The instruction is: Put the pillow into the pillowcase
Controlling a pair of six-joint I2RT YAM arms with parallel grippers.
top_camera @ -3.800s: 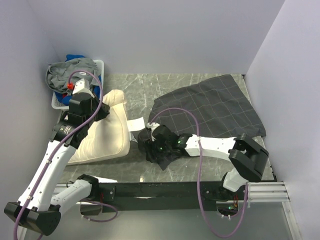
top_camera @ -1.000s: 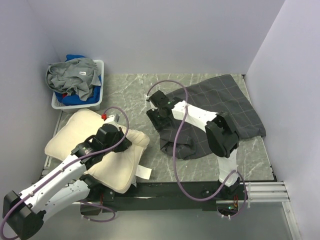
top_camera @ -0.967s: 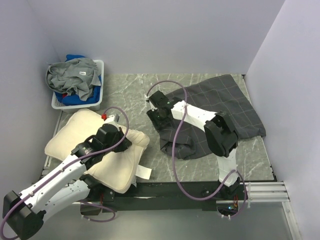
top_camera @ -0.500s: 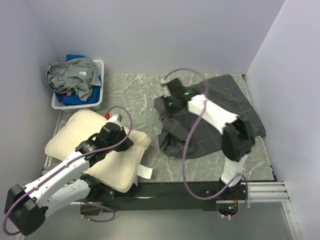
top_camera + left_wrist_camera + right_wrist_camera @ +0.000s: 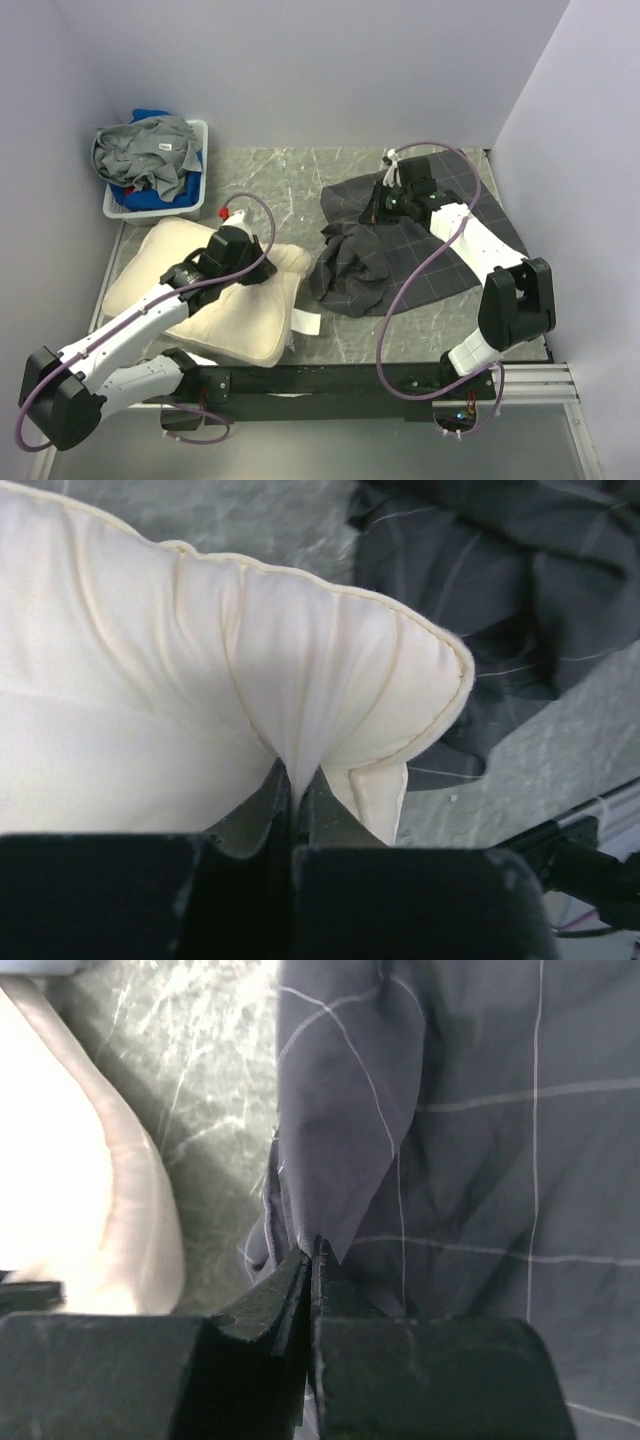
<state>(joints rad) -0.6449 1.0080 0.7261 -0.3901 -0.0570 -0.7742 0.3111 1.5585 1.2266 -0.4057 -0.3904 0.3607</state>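
"Pillow [image 5: 255, 315] in the pillowcase [image 5: 350, 270] yet?" asks Sam.
"No," says Mia. "It lies on the bench [image 5: 270, 180], on the left, all outside. The pillowcase is just beside it on the right, mostly spread flat, with only its left end bunched."
"What about the hands?"
"The left hand [image 5: 296, 785] is pinched tight on the pillow's edge. The right hand [image 5: 310, 1255] is pinched tight on a fold of the pillowcase. I can't see an open mouth in it."
"What's left?"
"Nearly all, I think: open the pillowcase, then push the pillow in."
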